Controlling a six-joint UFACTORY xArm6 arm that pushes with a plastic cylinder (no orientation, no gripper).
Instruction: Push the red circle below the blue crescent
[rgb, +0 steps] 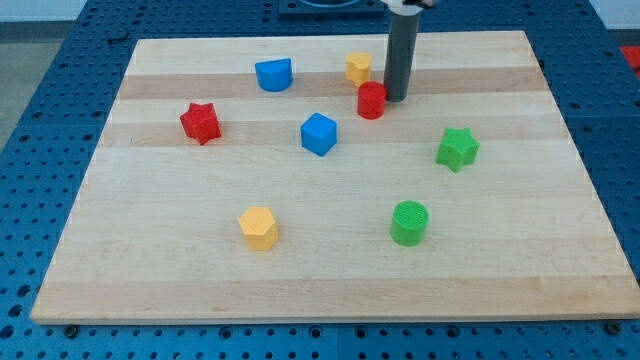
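The red circle stands near the view's top, right of centre. My tip touches or nearly touches its right side; the dark rod rises straight up from there. The blue crescent lies up and to the left of the red circle, near the board's top edge. The space just below the blue crescent holds no block; the blue cube lies lower and to the right of it.
A yellow block sits just above the red circle. A red star is at the left, a green star at the right, a yellow hexagon and a green cylinder toward the bottom. The wooden board lies on a blue pegboard.
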